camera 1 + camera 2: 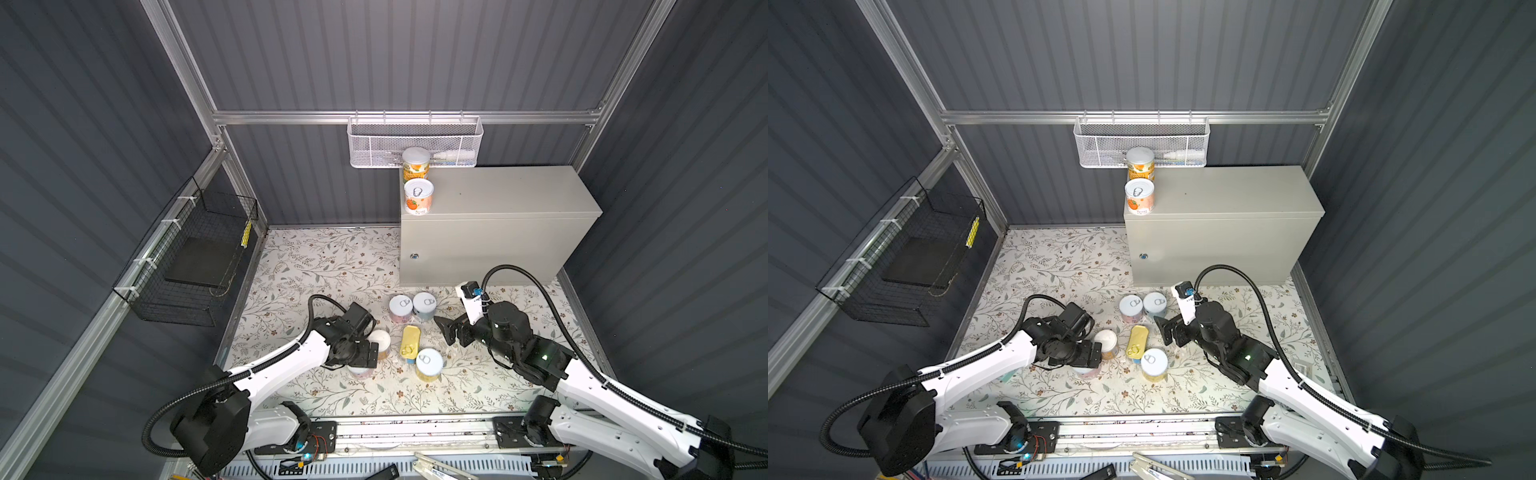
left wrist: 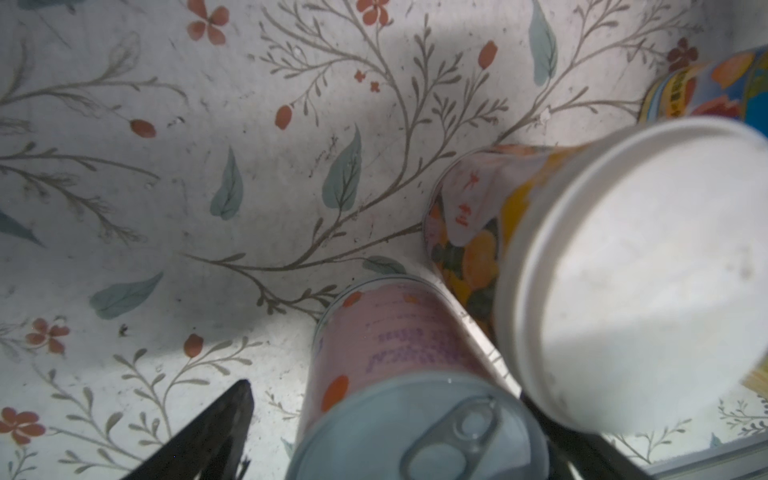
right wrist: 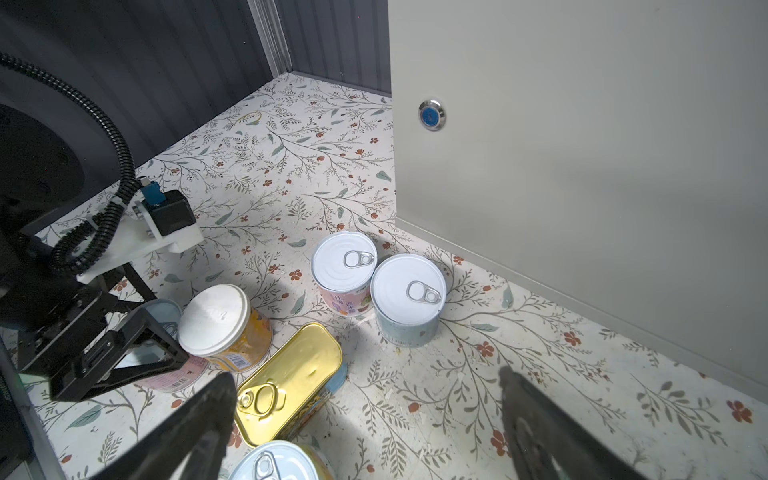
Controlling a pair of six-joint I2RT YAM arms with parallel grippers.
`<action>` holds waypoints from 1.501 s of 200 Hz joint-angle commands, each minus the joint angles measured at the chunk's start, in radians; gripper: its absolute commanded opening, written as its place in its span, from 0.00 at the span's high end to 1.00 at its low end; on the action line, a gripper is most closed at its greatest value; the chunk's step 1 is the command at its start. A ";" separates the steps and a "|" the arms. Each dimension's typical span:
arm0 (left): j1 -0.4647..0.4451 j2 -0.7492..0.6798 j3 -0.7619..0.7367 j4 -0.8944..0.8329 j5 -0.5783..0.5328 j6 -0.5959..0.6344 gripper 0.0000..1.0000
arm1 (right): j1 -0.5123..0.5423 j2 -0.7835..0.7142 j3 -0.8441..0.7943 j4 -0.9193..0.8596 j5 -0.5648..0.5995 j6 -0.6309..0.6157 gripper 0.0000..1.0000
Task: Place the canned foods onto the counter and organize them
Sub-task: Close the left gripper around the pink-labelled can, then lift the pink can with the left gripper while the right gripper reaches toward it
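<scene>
**Top views.** In both top views, the counter [image 1: 498, 195] is carrying two tins at the corner nearest the left arm's side. A white-lidded orange tin [image 1: 415, 163] is standing at the back and a pull-tab orange tin [image 1: 418, 195] just in front of it. Lined along one edge like this, they are leaving the rest of the top free. Six tins are waiting on the floral floor [image 1: 316, 266] between the arms. The left gripper [image 1: 361, 357] is pointing down over a pink tin [image 1: 362, 372]. The right gripper [image 1: 445, 331] is hovering with nothing in its jaws, and the gold oblong tin [image 1: 409, 341] is lying just ahead of its fingertips.

**Left wrist view.** The left gripper's jaws are standing wide, one finger [image 2: 216, 428] on each side of the upright pink tin. Neither is visibly touching it, so nothing is being gripped. This straddle appears to be preparing a squeeze on the side wall. A white-lidded yellow tin [image 2: 644, 270] is crowding the far finger.

**Right wrist view.** The right gripper's jaws are spread and empty. The gold oblong tin is lying flat beside one finger [image 3: 208, 415]. Farther ahead, a second pink tin [image 3: 345, 270] and a pale-blue tin [image 3: 409, 297] are standing together near the counter's foot. A yellow pull-tab tin [image 3: 278, 461] is sitting beneath the jaws.
</scene>
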 commanded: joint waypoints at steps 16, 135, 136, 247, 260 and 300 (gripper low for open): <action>-0.006 0.035 -0.017 0.037 -0.003 0.025 0.10 | -0.005 -0.006 0.001 0.023 -0.009 0.000 0.01; -0.007 -0.100 0.169 -0.108 -0.033 0.054 0.42 | -0.005 -0.029 -0.045 0.044 -0.062 0.044 0.01; -0.007 -0.101 0.172 -0.109 -0.032 0.054 0.42 | -0.005 -0.029 -0.044 0.044 -0.064 0.045 0.01; -0.007 0.065 0.545 -0.230 0.205 0.170 0.44 | 0.014 0.111 -0.103 0.354 -0.399 -0.026 0.01; -0.007 0.076 0.563 -0.222 0.237 0.172 0.45 | 0.015 0.137 -0.102 0.395 -0.421 -0.023 0.01; -0.007 0.109 0.632 -0.234 0.248 0.190 0.46 | 0.039 0.221 -0.073 0.501 -0.511 -0.026 0.02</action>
